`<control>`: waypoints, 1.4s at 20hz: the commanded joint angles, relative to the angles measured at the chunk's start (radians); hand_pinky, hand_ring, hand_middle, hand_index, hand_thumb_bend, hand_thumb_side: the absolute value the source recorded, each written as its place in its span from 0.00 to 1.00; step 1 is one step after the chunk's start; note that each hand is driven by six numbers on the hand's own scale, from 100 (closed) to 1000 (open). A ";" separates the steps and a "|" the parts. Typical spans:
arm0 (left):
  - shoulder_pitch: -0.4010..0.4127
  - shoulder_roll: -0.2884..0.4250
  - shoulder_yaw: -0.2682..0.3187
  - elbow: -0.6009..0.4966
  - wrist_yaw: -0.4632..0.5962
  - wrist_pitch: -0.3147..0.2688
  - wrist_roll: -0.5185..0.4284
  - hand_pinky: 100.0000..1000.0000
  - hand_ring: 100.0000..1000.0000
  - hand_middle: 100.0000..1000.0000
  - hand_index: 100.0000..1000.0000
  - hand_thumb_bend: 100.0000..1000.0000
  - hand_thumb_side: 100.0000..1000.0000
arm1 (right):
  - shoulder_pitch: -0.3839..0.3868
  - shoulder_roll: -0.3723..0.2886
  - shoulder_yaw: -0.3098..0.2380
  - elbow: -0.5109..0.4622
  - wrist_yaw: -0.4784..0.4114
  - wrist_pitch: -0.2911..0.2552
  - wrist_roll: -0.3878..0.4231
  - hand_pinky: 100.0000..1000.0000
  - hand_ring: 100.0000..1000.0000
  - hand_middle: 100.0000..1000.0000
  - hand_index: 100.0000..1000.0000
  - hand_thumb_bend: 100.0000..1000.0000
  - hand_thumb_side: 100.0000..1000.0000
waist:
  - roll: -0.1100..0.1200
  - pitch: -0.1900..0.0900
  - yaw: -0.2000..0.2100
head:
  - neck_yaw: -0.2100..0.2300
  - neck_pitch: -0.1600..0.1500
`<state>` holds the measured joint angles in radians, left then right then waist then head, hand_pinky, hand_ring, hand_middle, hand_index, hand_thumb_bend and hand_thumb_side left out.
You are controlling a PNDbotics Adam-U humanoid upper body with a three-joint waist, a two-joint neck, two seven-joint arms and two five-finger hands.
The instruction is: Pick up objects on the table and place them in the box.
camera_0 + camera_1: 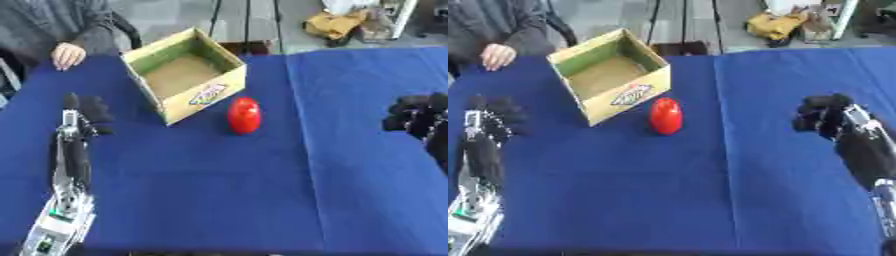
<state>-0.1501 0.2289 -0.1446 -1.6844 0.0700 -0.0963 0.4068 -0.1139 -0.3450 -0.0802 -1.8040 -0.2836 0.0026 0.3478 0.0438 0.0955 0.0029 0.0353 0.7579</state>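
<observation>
Both hands hover curled and empty: left hand [92,114], right hand [822,116], well apart from red object [244,115].

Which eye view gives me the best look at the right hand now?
The right eye view: the right hand shows whole, fingers curled, holding nothing. The left eye view cuts it off at the picture's right edge.

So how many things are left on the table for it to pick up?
1: a red object standing on the blue table, just right of the open cardboard box, which looks empty. Nothing else shows.
</observation>
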 commanded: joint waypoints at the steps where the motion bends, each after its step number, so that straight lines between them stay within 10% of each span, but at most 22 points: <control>1: -0.011 0.011 0.001 -0.024 -0.003 -0.001 0.002 0.45 0.55 0.54 0.71 0.61 1.00 | -0.007 -0.016 -0.009 -0.022 0.002 -0.002 -0.002 0.66 0.62 0.61 0.72 0.00 0.78 | -0.003 -0.008 0.002 | 0.004 -0.004; 15: -0.012 0.015 -0.002 -0.023 -0.004 0.001 0.000 0.45 0.55 0.54 0.71 0.61 1.00 | -0.052 -0.093 0.019 -0.019 -0.014 -0.027 0.008 0.67 0.63 0.62 0.73 0.00 0.72 | -0.006 -0.010 0.009 | -0.002 -0.006; 28: -0.013 0.014 -0.021 -0.022 0.005 0.005 -0.018 0.45 0.55 0.54 0.71 0.61 1.00 | -0.344 -0.269 0.153 0.118 -0.018 -0.103 0.080 0.68 0.69 0.70 0.78 0.09 0.59 | -0.004 -0.016 0.048 | -0.033 -0.015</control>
<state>-0.1502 0.2289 -0.1633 -1.6845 0.0717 -0.0905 0.3940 -0.4397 -0.5749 0.0664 -1.6945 -0.3057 -0.0901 0.4190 0.0416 0.0923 0.0518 0.0072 0.7540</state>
